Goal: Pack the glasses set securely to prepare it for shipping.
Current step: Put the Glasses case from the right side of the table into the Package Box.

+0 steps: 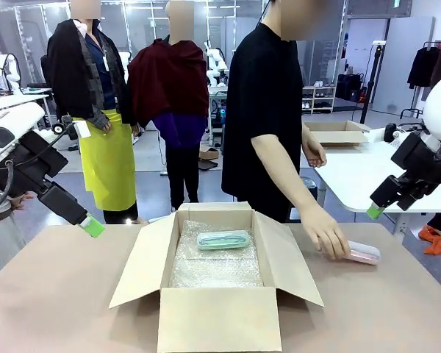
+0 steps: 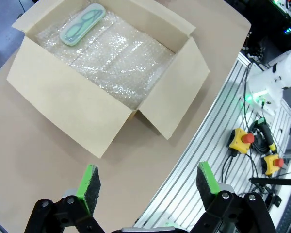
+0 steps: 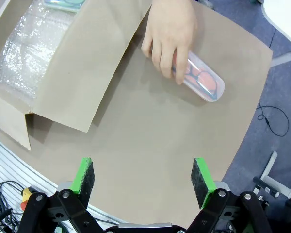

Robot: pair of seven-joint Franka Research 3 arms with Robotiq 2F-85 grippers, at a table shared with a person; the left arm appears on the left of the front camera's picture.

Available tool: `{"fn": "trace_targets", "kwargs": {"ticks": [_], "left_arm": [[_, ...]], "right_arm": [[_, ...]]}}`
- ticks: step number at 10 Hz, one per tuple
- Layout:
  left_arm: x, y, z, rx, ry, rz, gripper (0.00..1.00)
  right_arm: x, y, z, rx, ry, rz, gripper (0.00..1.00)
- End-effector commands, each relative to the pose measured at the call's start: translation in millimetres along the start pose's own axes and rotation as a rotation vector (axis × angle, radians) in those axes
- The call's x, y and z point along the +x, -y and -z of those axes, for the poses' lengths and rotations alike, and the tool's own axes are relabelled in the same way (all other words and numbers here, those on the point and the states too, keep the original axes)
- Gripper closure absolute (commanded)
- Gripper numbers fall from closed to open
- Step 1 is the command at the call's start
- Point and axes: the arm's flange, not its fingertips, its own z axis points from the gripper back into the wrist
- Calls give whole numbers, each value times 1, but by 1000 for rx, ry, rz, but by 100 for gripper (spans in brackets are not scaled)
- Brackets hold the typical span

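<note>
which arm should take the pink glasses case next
Right, likely: the pink see-through glasses case lies on the right gripper's side of the cardboard box, under the person's hand; the left gripper is opposite.

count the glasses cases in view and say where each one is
2. The mint-green case lies on the bubble wrap inside the open cardboard box; the pink case lies on the table to the box's right, with the person's hand on it.

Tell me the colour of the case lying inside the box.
Mint-green see-through oblong case, clearest in left wrist view.
</note>
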Motion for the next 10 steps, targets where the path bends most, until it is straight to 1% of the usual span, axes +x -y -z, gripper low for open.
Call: {"fn": "trace_targets", "kwargs": {"ticks": [1,10], "left_arm": [[-1,0,0,1,-6,1,0],[-1,0,0,1,-6,1,0]], "right_arm": [[2,0,-2,-4,-10,-2,0],[2,0,-2,-4,-10,-2,0]]}}
